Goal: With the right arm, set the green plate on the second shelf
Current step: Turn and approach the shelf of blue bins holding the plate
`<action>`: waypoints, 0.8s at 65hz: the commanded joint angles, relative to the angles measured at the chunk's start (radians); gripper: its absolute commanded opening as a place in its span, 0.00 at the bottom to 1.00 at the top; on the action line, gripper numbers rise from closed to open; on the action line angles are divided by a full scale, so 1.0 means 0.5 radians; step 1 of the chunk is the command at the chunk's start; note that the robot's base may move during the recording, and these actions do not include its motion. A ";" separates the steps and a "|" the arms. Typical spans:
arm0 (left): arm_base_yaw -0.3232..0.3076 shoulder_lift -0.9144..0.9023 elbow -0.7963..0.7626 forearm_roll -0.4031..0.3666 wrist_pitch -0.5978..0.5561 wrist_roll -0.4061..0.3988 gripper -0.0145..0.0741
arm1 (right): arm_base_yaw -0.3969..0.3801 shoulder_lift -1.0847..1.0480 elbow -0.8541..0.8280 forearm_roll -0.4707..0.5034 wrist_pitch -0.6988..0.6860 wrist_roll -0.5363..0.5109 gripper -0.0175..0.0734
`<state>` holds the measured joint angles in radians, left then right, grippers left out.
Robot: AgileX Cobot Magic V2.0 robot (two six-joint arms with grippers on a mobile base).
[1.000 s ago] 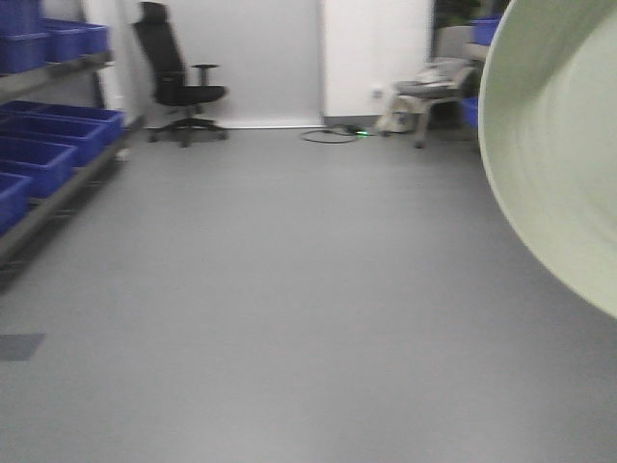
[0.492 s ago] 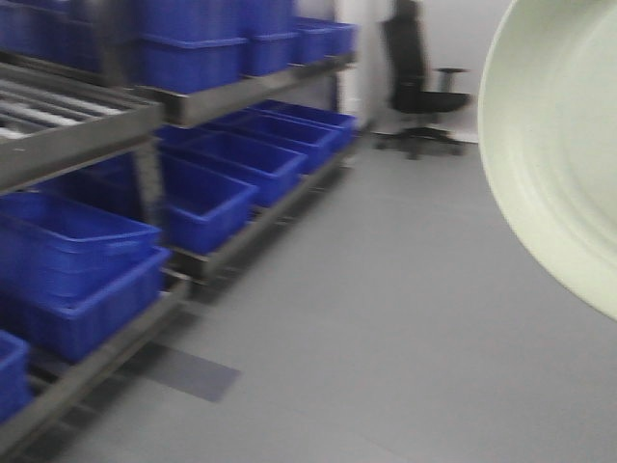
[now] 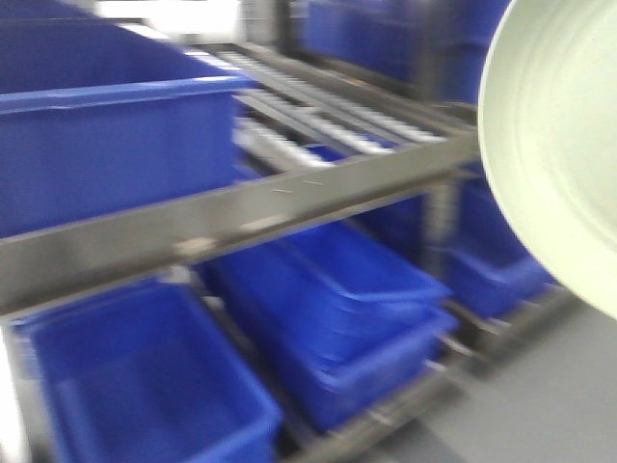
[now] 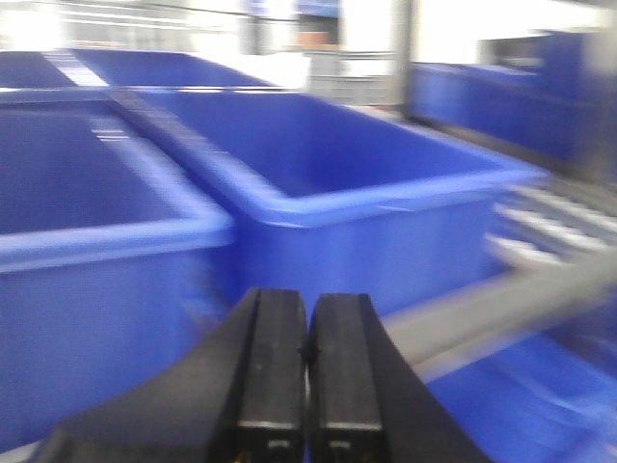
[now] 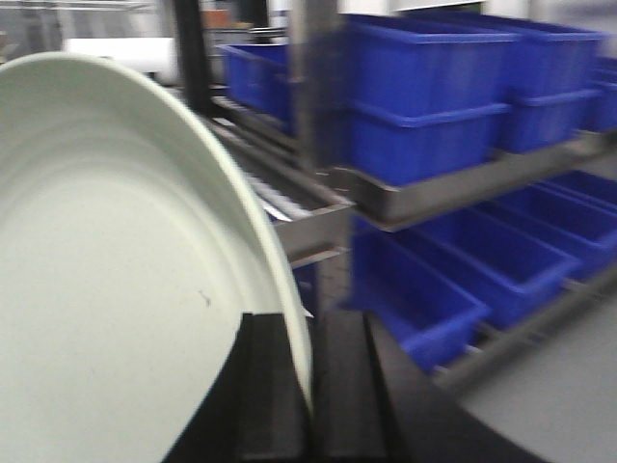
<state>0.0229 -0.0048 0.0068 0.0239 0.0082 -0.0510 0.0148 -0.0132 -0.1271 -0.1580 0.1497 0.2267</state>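
A grey metal rack point(image 3: 241, 217) is filling most of the front view, its long horizontal beam running across the middle of the frame, all of it blurred. Blue bins point(image 3: 328, 318) are sitting on its levels: one large bin is resting above the beam at the left, and several open ones are lying side by side on the level below. A roller track point(image 3: 318, 106) is slanting back along the upper level, beside the large bin. A patch of grey floor point(image 3: 569, 395) is showing at the lower right. The green plate point(image 3: 564, 145) is hanging in the air at the right edge of the front view, tilted up on edge with its hollow face towards the camera, in front of the rack and not resting on any shelf. In the right wrist view the right claw point(image 5: 310, 410) is pinching the plate's rim between its two black fingers, one finger lying on the hollow face and the other behind the rim, while the rack's upright post point(image 5: 313, 87) and more loaded levels are standing behind it. In the left wrist view the left claw point(image 4: 307, 357) is pressing its fingers flat together with nothing between them, pointing over the rims of two open bins.
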 commanded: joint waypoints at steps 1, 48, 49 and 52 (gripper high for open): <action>0.003 -0.031 0.084 -0.014 -0.161 -0.012 0.31 | -0.010 -0.031 -0.067 0.013 -0.220 0.019 0.25; 0.003 -0.031 0.084 -0.014 -0.161 -0.012 0.31 | -0.010 -0.031 -0.067 0.013 -0.218 0.019 0.25; 0.003 -0.031 0.084 -0.014 -0.161 -0.012 0.31 | -0.010 -0.031 -0.067 0.013 -0.218 0.019 0.25; 0.003 -0.031 0.084 -0.014 -0.161 -0.012 0.31 | -0.010 -0.031 -0.067 0.013 -0.218 0.019 0.25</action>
<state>0.0229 -0.0048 0.0068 0.0239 0.0082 -0.0510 0.0148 -0.0132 -0.1271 -0.1580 0.1497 0.2267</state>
